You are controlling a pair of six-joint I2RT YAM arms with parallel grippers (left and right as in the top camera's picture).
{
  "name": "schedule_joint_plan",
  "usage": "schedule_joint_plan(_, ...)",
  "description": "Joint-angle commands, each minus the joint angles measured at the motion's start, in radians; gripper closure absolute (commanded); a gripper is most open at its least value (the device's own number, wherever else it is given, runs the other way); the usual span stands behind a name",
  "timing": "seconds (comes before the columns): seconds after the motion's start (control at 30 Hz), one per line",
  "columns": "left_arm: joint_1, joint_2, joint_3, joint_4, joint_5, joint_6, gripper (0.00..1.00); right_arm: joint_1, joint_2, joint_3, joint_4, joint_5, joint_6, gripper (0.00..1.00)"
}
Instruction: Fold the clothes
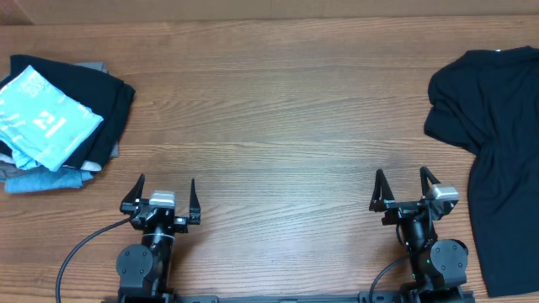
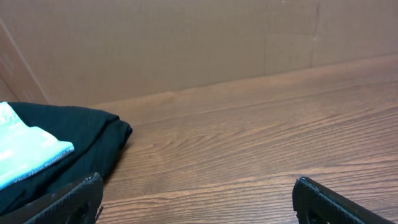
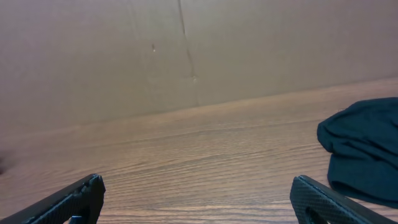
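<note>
Far left of worktop [image 1: 269, 109]: stack of folded garments [image 1: 114, 101]. Top one, light-blue garment [image 1: 46, 118], carries white print reading "21"; smaller print unreadable.

Left fingers [image 1: 194, 202]: spread wide, empty, above bare wood at near edge.

Right fingers [image 1: 377, 192]: likewise wide, empty.

Far right: black T-shirt [image 1: 501, 143], rumpled, long axis far-to-near, partly cut by frame edge, just beside right fingers.

Cardboard wall [image 2: 186, 43] behind worktop.

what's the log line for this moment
stage: unstarted | shirt: crumpled, far right | left fingers: open, empty | right fingers: open, empty, clear of shirt | folded pile: far left
</note>
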Motion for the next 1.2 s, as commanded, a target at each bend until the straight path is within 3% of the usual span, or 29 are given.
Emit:
schedule_joint_plan(0.0, 0.003, -0.003, -0.003, 0.0, -0.01, 0.016, 0.0, -0.006, -0.006, -0.01, 0.005, 0.009, 0.005, 0.0)
schedule_joint_plan(0.87, 0.003, -0.003, -0.003, 0.0, -0.01, 0.016, 0.0, -0.006, -0.006, -0.004, 0.011, 0.021, 0.005, 0.0)
schedule_joint_plan(1.07, 0.0, -0.003, -0.003, 0.0, -0.01, 0.016, 0.0, -0.006, 0.017, 0.167, 0.008, 0.021, 0.058, 0.0)
schedule_joint_plan(1.17, 0.0, -0.003, -0.003, 0.0, -0.01, 0.016, 0.0, -0.006, 0.085, 0.314, -0.078, 0.021, 0.096, 0.0)
